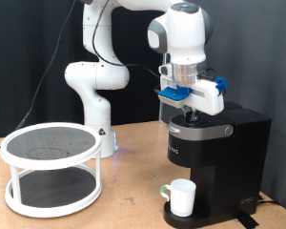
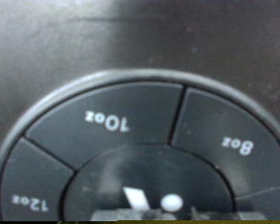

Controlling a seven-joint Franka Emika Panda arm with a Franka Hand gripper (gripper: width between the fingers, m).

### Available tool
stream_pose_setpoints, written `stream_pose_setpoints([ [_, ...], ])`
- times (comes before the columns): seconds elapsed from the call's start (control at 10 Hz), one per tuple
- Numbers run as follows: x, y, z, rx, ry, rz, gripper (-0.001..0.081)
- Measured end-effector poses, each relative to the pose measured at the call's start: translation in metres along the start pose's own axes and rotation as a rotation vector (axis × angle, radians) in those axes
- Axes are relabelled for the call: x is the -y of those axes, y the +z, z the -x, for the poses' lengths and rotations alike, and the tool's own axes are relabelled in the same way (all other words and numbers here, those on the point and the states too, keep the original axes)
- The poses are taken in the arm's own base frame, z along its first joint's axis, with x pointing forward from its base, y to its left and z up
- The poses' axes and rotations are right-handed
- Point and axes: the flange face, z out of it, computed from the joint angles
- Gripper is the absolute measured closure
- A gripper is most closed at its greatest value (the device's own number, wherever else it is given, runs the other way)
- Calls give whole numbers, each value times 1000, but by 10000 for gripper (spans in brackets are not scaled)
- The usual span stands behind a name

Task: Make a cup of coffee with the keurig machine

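The black keurig machine [image 1: 216,148] stands on the table at the exterior view's right, with its lid down. The white cup [image 1: 182,197] stands on the machine's drip tray under the spout, handle towards the exterior view's left. My gripper [image 1: 191,114] points straight down at the front of the machine's lid; its fingers look pressed together and hold nothing. The wrist view is filled by the machine's round button panel [image 2: 140,140], very close, with the 10oz button [image 2: 107,119], the 8oz button [image 2: 236,143] and the 12oz button [image 2: 26,200]. My fingertips show at its bottom edge.
A white two-tier round rack [image 1: 51,168] with dark shelves stands on the wooden table at the exterior view's left. The arm's white base [image 1: 93,105] is behind it. A black curtain closes off the back.
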Motion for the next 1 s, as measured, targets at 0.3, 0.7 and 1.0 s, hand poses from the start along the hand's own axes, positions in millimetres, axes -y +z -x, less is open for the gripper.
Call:
stream_pose_setpoints([
  [0.3,13,-1,-2,-9,24,58,806],
  [0.7,19,-1,-3,-13,27,84,806],
  [1.0,15,-3,-1,13,-46,73,806],
])
